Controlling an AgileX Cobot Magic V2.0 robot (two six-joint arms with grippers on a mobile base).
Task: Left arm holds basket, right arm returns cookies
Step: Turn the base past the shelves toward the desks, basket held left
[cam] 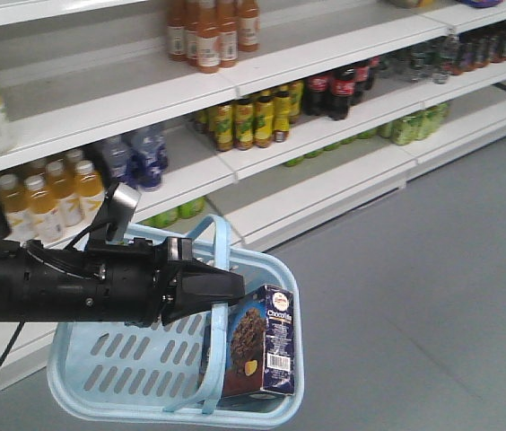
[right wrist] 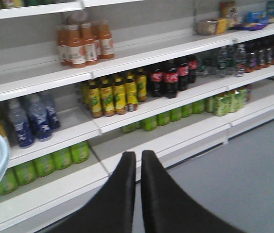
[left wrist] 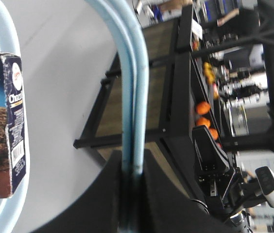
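Holding basket [cam: 82,377] by both handles [left wrist: 134,97], left gripper [cam: 226,287] clamped on them; cookies [cam: 257,346] upright in its right corner. Right gripper [right wrist: 138,165] empty, jaws look near-closed (blurry), facing shelves [right wrist: 142,119]. Pick not begun; next, base must drive on before R reaches into basket.

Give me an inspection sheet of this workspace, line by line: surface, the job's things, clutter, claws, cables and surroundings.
surface: grey floor; no table in view.
job's things: light blue basket hangs by its handles; cookies box stands upright inside it, toward the right in the front view.
clutter: nothing seen.
claws: left claw shut on the basket's handles; right claw shut, holding nothing.
cables: one black cable hangs below the left arm.
surroundings: white store shelves stocked with drink bottles.
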